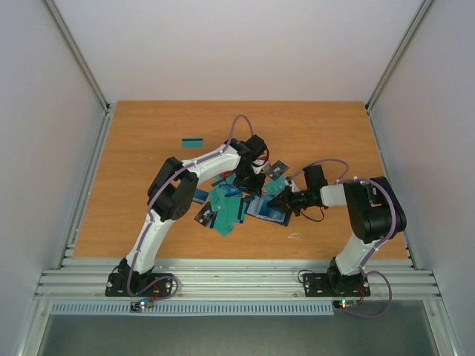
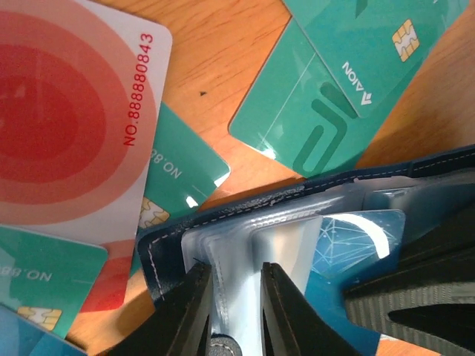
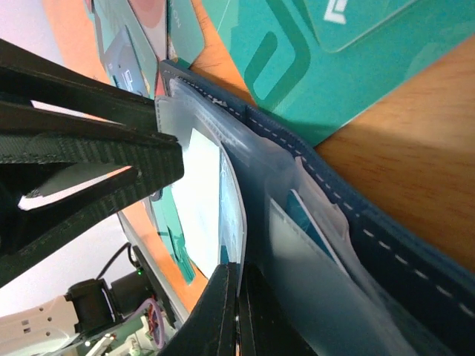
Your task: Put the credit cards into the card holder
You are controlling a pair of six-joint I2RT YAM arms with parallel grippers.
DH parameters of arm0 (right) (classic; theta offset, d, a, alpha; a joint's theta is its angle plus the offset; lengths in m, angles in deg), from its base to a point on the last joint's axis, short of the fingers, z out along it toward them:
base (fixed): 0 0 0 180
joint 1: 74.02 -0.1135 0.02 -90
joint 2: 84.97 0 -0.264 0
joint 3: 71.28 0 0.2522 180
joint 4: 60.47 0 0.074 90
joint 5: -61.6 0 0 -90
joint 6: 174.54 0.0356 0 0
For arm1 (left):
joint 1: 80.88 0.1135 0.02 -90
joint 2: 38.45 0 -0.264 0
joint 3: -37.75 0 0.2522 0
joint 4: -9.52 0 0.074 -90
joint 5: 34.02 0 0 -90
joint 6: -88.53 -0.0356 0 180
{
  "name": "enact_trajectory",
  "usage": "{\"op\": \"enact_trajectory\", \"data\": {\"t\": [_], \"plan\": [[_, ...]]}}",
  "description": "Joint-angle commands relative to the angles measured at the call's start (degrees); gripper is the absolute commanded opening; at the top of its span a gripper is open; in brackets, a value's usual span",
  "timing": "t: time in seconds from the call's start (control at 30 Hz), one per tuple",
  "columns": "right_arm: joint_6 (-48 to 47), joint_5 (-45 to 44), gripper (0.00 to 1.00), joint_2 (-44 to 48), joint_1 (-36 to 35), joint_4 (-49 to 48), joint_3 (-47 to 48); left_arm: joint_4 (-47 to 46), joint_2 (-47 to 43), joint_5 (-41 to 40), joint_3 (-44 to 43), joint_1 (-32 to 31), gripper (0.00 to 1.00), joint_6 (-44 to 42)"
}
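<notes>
The card holder [image 1: 271, 211] lies open on the surface [image 1: 148, 148], in the middle, at the right edge of the heap of credit cards [image 1: 226, 208]. The left end effector [image 2: 236, 274] is nearly closed over the clear sleeves [image 2: 297, 237] of the holder. The right end effector [image 3: 237, 271] is pressed together on one thin sleeve edge. Both meet closely over the holder. One teal card [image 1: 193, 141] lies apart, toward the far edge.

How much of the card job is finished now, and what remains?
Done: the card holder lies open, and a blue card seems to sit in one clear sleeve. In hand: only the right gripper pinches one of its sleeves. Left: many credit cards lie loose on the table, one far off alone.
</notes>
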Motion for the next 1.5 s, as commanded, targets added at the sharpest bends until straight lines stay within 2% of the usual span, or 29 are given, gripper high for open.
{"op": "enact_trajectory", "data": {"t": [0.0,0.23,0.4,0.73,1.2,1.3,1.47], "plan": [[1.2,-5.7,0.01,-2.5,-1.3,-0.5,-0.7,2.7,-3.5,0.4,-2.3,-0.2,0.21,3.1],[1.5,-6.7,0.01,-4.2,-1.3,-0.5,-0.6,7.7,-6.2,-7.0,-2.6,-0.1,0.25,3.2],[1.7,-7.1,0.01,-4.6,-1.4,-1.0,-1.0,8.2,-6.0,-10.3,-0.5,0.0,0.24,2.0],[2.5,-7.3,0.01,-4.9,-2.2,-1.2,-0.8,6.9,-1.4,-7.0,3.7,-0.3,0.16,1.8],[5.4,-6.9,0.02,-6.3,-5.5,-3.7,1.9,3.8,-0.9,-1.8,6.3,-0.2,0.14,3.8],[5.1,-7.0,0.05,-5.9,-5.6,-2.7,1.9,3.7,-1.1,-1.9,6.5,-0.1,0.14,4.0],[4.1,-7.6,0.19,-4.0,-5.6,0.4,1.5,3.2,-1.2,-1.9,6.6,0.2,0.13,4.8]]}}
